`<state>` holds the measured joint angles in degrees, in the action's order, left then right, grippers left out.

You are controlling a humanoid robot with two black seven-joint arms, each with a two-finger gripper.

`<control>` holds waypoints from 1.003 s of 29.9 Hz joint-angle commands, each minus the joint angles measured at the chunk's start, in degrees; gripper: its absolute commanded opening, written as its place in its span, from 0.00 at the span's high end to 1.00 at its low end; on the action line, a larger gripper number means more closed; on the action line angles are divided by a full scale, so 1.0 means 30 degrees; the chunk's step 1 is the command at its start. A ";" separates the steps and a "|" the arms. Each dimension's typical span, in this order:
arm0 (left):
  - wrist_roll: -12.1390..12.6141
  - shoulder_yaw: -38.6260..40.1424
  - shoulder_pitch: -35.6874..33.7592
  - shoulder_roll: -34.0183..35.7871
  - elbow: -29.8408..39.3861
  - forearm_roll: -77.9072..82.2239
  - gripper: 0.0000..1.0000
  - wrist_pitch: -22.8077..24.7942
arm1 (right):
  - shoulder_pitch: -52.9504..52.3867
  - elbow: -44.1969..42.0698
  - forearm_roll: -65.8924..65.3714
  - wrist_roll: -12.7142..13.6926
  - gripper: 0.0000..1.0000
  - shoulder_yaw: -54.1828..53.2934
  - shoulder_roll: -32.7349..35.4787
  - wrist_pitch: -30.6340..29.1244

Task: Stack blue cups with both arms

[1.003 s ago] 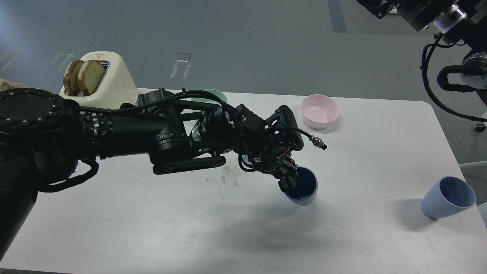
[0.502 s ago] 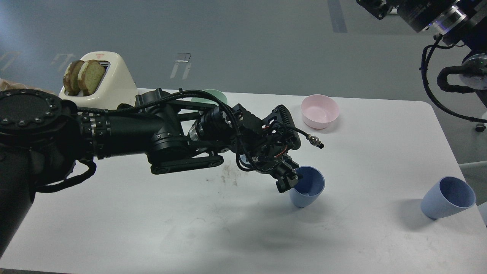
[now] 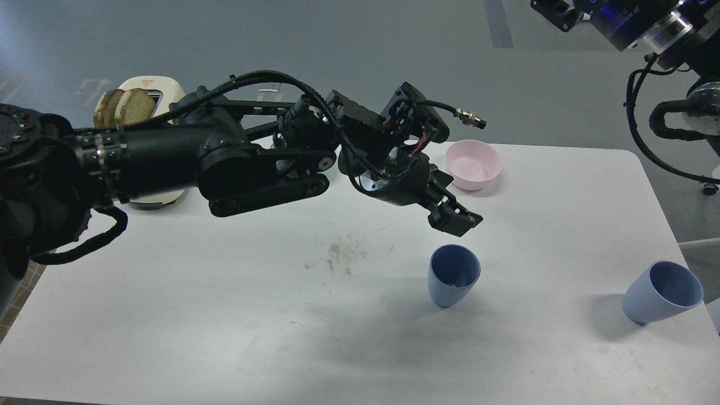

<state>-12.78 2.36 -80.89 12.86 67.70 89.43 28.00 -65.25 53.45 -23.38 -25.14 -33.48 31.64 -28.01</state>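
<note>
Right now the middle blue cup (image 3: 454, 275) stands on the white table (image 3: 225, 326), open end up, and nothing is touching it. It is smooth, dull plastic with no handle, wide at the top and narrow and round at the bottom.

Just above that cup and a bit behind it hangs the left gripper (image 3: 457, 218). It is black and blocky, and it is holding nothing. I cannot tell if its tips are open or closed. The left arm (image 3: 185, 163) is thick, black and shiny, with looping cables, and it reaches in from the left.

Well to the right of the middle cup, near the table's right edge, sits the other blue cup (image 3: 664, 292). It is the same shape and stands upright, with its mouth facing up.

Behind the middle cup, past the gripper, is a round pink bowl (image 3: 473, 163), low and wide. Far behind and to the left of the cup, half hidden by the arm, is a cream toaster (image 3: 151, 93) with two brown bread slices (image 3: 125, 107) sticking out. Left of the cup, a patch of dark crumbs or dirt (image 3: 340, 253) marks the table.

Up at the far right, well above the cup, is part of the right arm (image 3: 647, 25). Its gripper does not show.
</note>
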 commanded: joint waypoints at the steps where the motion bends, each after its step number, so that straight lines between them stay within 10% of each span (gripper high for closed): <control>1: 0.0129 0.3396 0.0157 0.1715 -0.0007 -0.1711 0.05 -0.0001 | -0.0019 0.0142 0.0029 0.0001 0.00 -0.0001 0.0555 0.0002; 11: 0.2413 0.8409 0.2848 0.6225 -0.1089 -0.8939 0.03 -0.0001 | 0.0157 0.2044 -0.1516 0.0060 0.00 0.1811 0.4066 0.0002; 30: 0.2150 1.1604 0.8828 0.8311 -0.1150 -2.0992 0.02 -0.0001 | 0.3612 0.7349 -1.2183 -0.0174 0.00 0.4364 1.5114 0.0002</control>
<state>-6.34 35.75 -56.26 38.48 64.24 27.26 27.99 -56.57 74.54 -55.37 -25.22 -20.48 74.15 -28.01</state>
